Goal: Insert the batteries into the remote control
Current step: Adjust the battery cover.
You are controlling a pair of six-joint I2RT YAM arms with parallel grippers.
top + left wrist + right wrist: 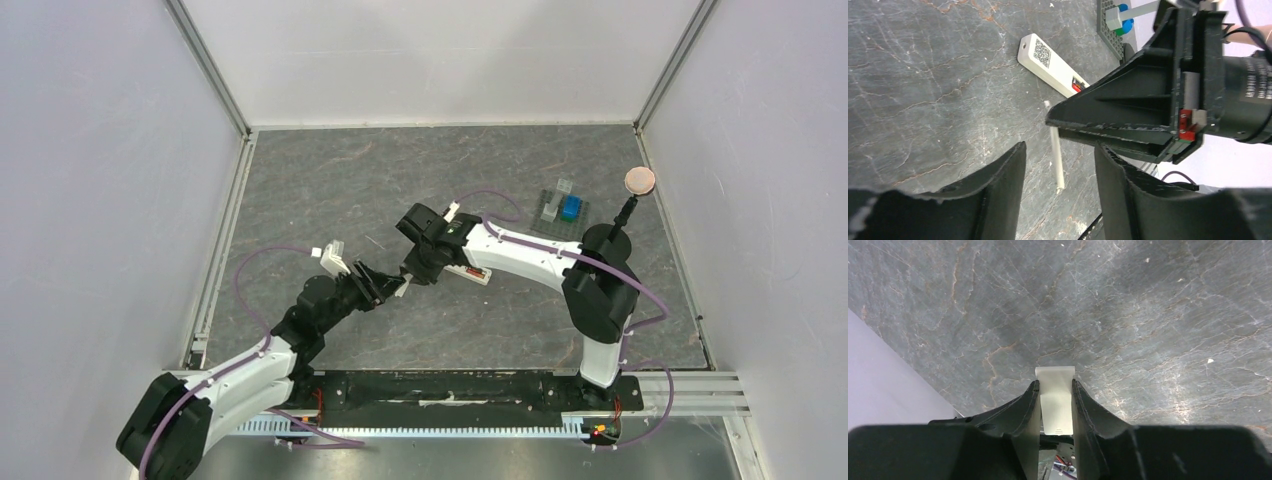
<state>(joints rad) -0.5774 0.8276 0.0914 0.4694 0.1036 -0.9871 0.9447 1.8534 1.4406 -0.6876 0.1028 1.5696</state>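
The remote control (470,272) lies back up on the table, its code sticker showing in the left wrist view (1050,65). Something red, seemingly a battery (1078,84), shows in its open compartment; the dark battery is not visible. My right gripper (1054,384) is shut on the small plain white cover piece (1055,397) and holds it above the table, left of the remote (408,280). My left gripper (1059,150) is open. The cover (1056,160) hangs edge-on between its fingers without touching them. Both grippers meet near the table's middle.
Blue and grey blocks on a grey plate (562,208) stand at the back right, beyond the remote, also in the left wrist view (1120,15). A round brown disc on a black stand (640,180) is at the far right. White walls enclose the table.
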